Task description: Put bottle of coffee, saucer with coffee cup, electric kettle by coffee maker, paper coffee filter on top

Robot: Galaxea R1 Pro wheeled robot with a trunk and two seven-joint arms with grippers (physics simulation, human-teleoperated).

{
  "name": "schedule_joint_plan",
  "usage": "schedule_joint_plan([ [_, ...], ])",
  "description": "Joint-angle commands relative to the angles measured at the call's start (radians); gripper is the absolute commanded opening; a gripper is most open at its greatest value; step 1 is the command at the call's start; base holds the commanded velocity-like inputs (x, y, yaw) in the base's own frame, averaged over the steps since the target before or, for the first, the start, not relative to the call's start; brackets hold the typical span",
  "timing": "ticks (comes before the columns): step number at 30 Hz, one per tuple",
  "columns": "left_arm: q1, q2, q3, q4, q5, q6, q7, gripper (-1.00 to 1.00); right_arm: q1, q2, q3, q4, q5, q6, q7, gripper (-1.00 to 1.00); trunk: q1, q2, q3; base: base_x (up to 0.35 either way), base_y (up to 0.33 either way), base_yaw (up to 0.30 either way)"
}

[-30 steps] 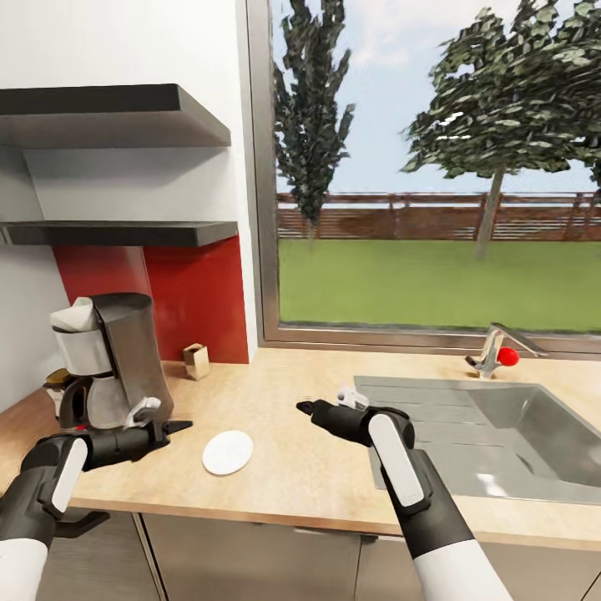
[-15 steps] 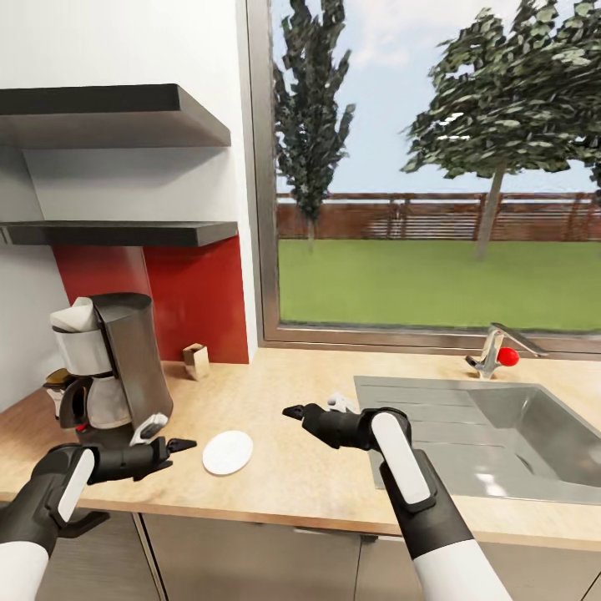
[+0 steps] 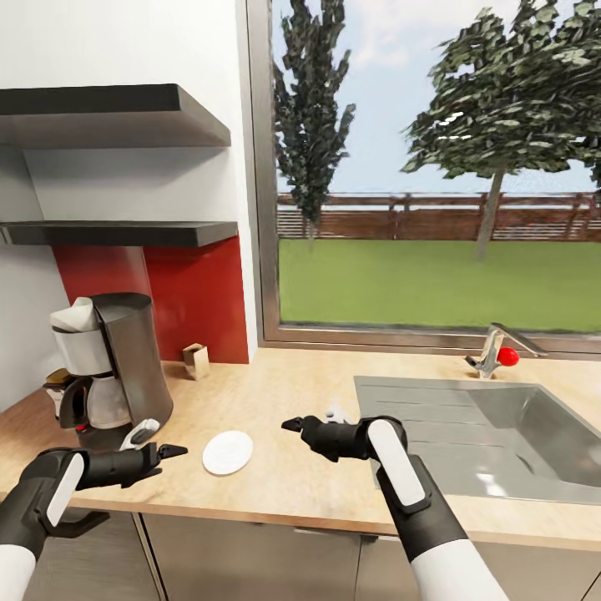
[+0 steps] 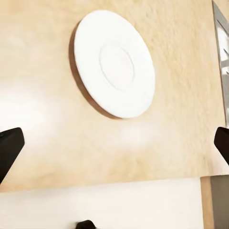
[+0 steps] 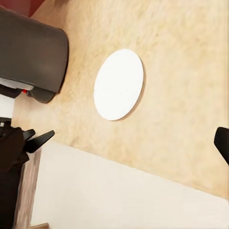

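Observation:
The coffee maker [image 3: 113,359] stands at the left end of the kitchen countertop [image 3: 275,384], with a white paper coffee filter [image 3: 73,315] on its top. Behind it peeks the gold lid of the bottle of coffee [image 3: 57,378]. The white saucer [image 3: 227,452] [image 4: 114,64] [image 5: 118,85] lies flat and bare to the right of the machine. My left gripper [image 3: 174,452] [image 4: 114,148] hovers open just left of the saucer. My right gripper [image 3: 290,424] is open to the saucer's right; one fingertip [image 5: 222,142] shows in its wrist view. The coffee cup and electric kettle are out of view.
A small cardboard box [image 3: 196,361] stands by the red backsplash. The steel sink [image 3: 509,434] with its red-knobbed faucet [image 3: 498,354] takes the counter's right part. Two dark shelves [image 3: 125,232] hang above the coffee maker. A large window is behind.
Both grippers have come down and back toward the counter's front edge. The right one has also shifted left, closer to the saucer. The saucer has not moved.

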Motion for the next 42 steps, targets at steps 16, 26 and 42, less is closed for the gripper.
schedule_joint_plan([
  [16,0.005,0.000,-0.026,0.002,-0.002,0.003,-0.004,1.00,0.000,0.000,0.000,0.024,-0.009,0.001,-0.010,1.00,0.000,-0.001,0.000,0.148,0.071,0.000],
  [26,0.005,-0.007,-0.032,0.002,-0.002,0.003,-0.004,1.00,0.000,0.000,0.000,0.031,-0.008,0.000,-0.008,1.00,0.000,-0.001,0.000,0.016,0.007,0.000],
  [42,0.007,-0.008,-0.114,0.003,0.000,0.003,-0.004,1.00,0.000,0.000,0.004,0.054,-0.007,0.000,-0.008,1.00,0.000,-0.001,0.000,0.000,0.000,0.000],
])
